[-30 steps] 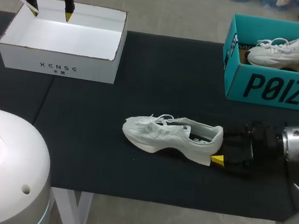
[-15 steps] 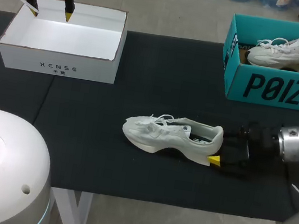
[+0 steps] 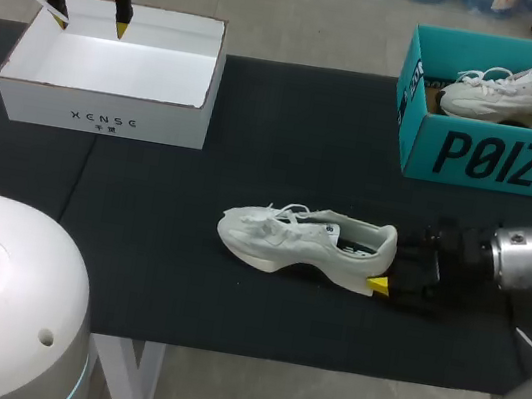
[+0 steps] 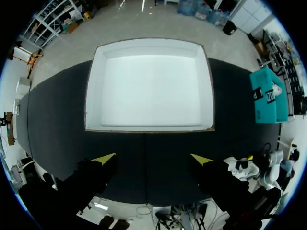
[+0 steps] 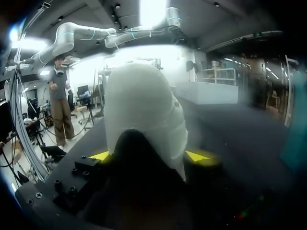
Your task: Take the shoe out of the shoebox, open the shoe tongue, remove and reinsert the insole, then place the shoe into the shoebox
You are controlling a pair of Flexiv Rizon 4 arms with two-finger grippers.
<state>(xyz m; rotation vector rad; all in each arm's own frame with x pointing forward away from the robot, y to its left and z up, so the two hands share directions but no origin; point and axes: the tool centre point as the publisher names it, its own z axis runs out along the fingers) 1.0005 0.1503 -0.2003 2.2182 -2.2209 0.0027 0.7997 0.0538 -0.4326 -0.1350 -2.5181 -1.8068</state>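
Observation:
A white shoe stands on its sole in the middle of the black table mat, toe to the left. My right gripper is at its heel, open, one yellow tip showing at the near side. In the right wrist view the heel fills the space between the fingers of the right gripper, whose tips stand close on either side. The white shoebox at the back left is empty. My left gripper hangs open above its back rim, and in its own view the left gripper looks down on the box.
A teal shoebox holding another white shoe stands at the back right and shows in the left wrist view too. The black mat lies bare between the two boxes and in front of the shoe.
My right gripper has slid a little leftward so its fingers reach further around the shoe's heel, and they have narrowed slightly. The shoe and the left arm have not moved.

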